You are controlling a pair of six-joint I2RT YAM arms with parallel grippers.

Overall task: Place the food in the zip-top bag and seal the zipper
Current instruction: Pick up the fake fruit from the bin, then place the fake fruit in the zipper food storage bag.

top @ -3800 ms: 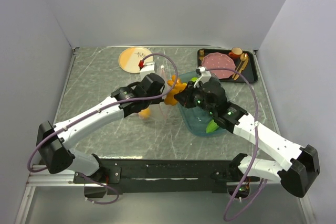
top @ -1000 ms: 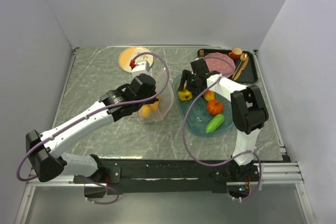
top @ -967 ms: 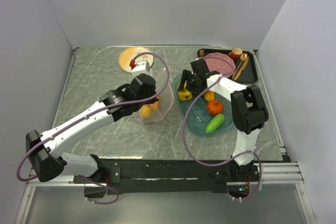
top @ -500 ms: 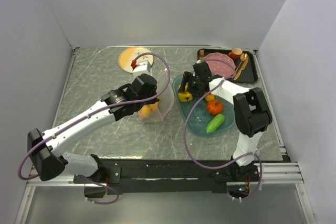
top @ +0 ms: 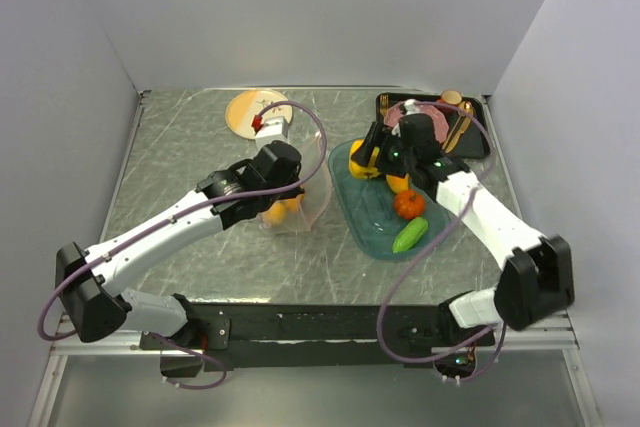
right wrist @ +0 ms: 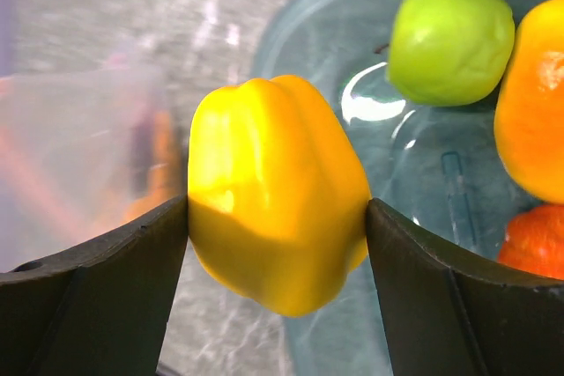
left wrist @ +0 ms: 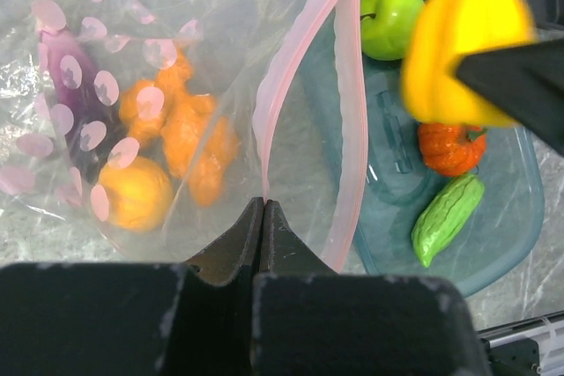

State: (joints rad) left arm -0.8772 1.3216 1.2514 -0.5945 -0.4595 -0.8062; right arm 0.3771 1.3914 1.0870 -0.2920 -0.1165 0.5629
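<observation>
My left gripper is shut on the pink zipper of the clear zip-top bag, holding its mouth up and open toward the tray. Inside the bag lie orange pieces, a purple eggplant and a round orange fruit. My right gripper is shut on the yellow pepper, which hangs above the teal tray's left edge, just right of the bag mouth. A green apple, an orange, a tomato and a cucumber lie in the tray.
A black tray with a pink plate and brown items stands at the back right. A cream and orange plate lies at the back, behind the bag. Grey walls enclose the table on three sides.
My right arm has raised the yellow pepper off the tray and swung its elbow out to the right. The left gripper still holds the bag's edge in about the same place.
</observation>
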